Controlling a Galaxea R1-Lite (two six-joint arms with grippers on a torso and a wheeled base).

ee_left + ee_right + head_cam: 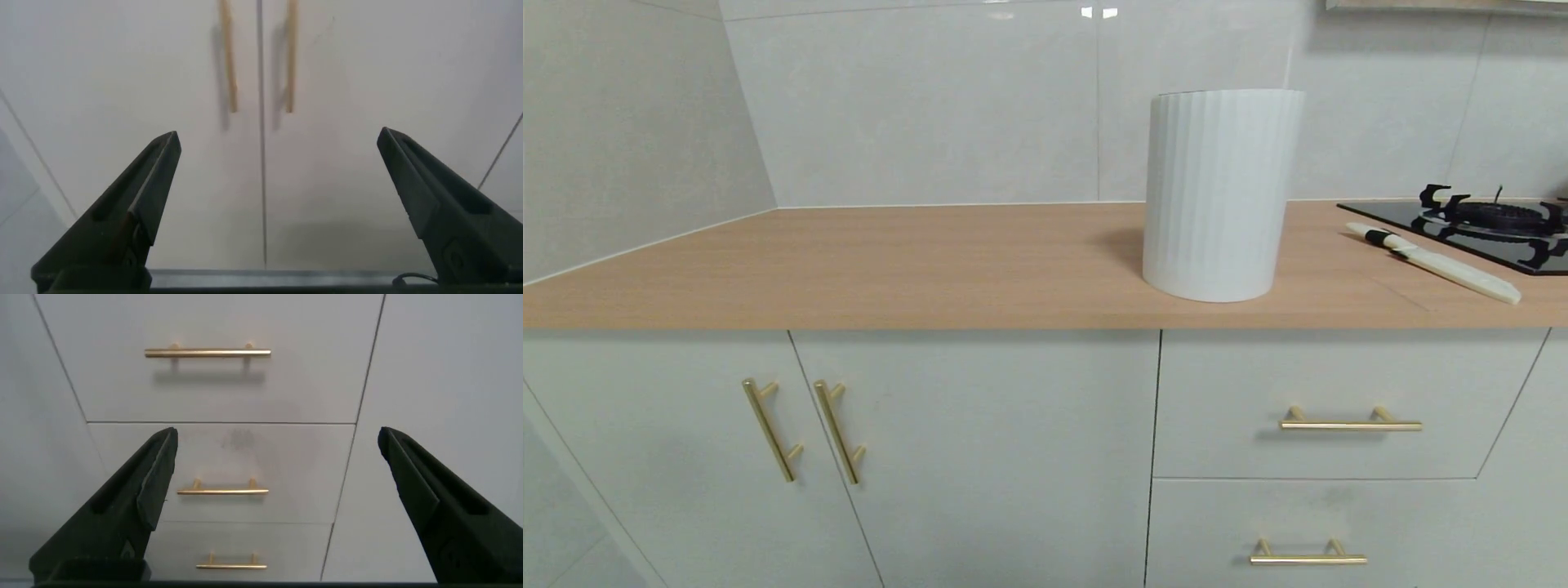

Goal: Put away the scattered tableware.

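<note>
Tableware first: the knife (1433, 261) is the one loose piece I can make out, and I have nothing in hand. My left gripper (278, 137) has its jaws spread wide and empty, facing the cupboard doors (147, 98) and their two upright gold handles (230, 57). My right gripper (277, 433) is the same, wide apart with nothing between, pointed at the drawer fronts (327, 359) that sit below the white ribbed container (1217, 196).

Out from there: the container stands upright on the countertop (890, 261). The knife lies flat on the wood to the container's right, apart from it, black-banded handle end nearer the container, pale blade pointing away. The hob (1494, 216) is farther right again, just beside the knife.

So I reckon this is a right-arm job. The arm should come up from drawer level, clear the counter edge, then drop over the handle end. I'd turn the wrist so the jaws straddle the knife's narrow width and close them in a good deal, since it's thin and lies flush, and a sloppy pinch could skid it toward the hob. Then lift, carry it over the container's rim and lower it blade-down. I can't see inside the container, so I'd go in slowly.
</note>
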